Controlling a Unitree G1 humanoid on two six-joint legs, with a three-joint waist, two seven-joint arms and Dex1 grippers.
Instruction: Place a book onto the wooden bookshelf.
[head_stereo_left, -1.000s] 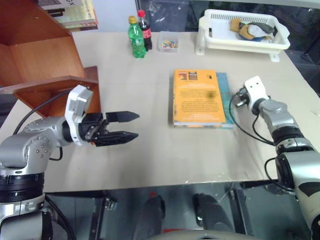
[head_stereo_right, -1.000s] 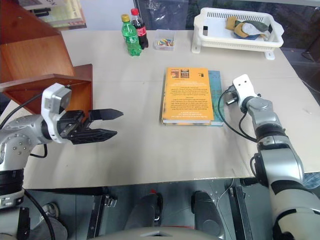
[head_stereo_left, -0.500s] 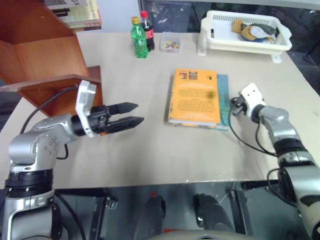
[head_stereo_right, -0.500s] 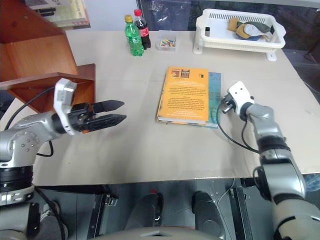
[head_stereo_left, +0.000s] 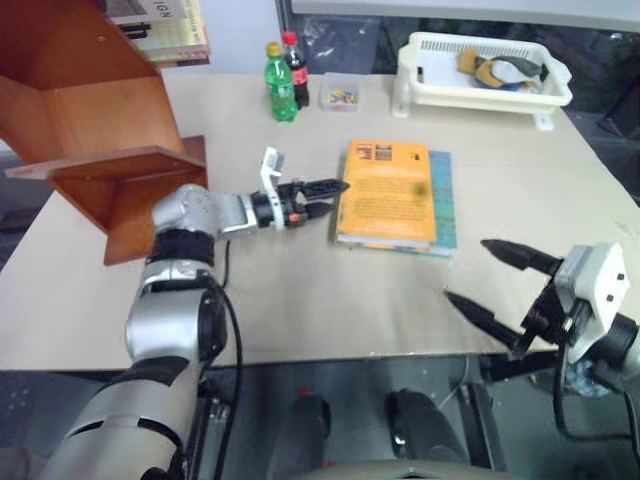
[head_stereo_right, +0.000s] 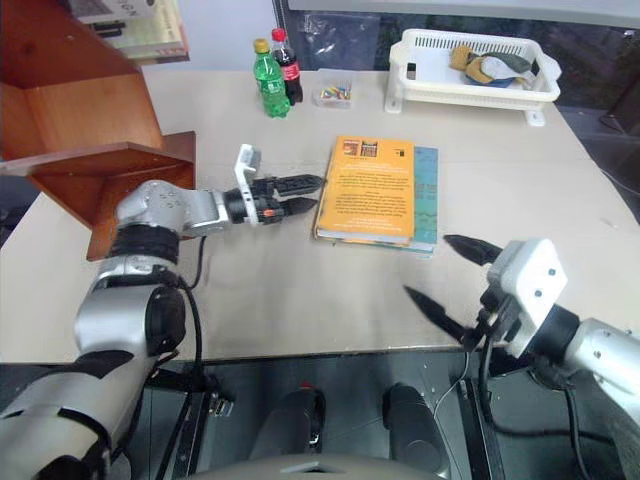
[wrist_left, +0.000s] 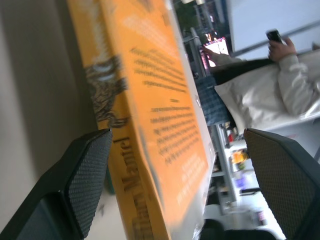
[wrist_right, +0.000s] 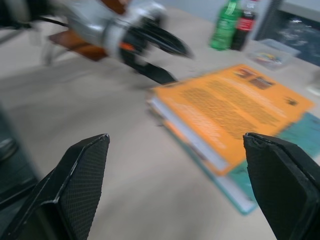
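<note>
- Looking down from the head views, the large flat orange-yellow paperback book (head_stereo_left: 388, 192) lies on the beige desk (head_stereo_left: 300, 300), stacked on a teal-blue book (head_stereo_left: 446, 200) whose right edge sticks out from under it.
- The left hand (head_stereo_left: 322, 192) reaches level toward the orange book's left edge, its two black fingers apart and their tips just at the spine (contact cannot be told).
- The right hand (head_stereo_left: 487, 280) hovers over the desk's near right edge, well apart from the books, its fingers spread wide and empty.
- The big reddish-brown polished wooden bookshelf (head_stereo_left: 90, 120) stands at the far left of the desk; a green bottle (head_stereo_left: 279, 82), a dark cola bottle (head_stereo_left: 296, 68) and a white plastic basket (head_stereo_left: 482, 68) sit along the far side.
- In the left wrist view, the orange book's spine (wrist_left: 131, 165) with dark lettering sits between the two open fingers (wrist_left: 87, 175).
- In the right wrist view, the fingers (wrist_right: 85, 175) frame the stacked books from a distance, with the left hand at their far edge.
</note>
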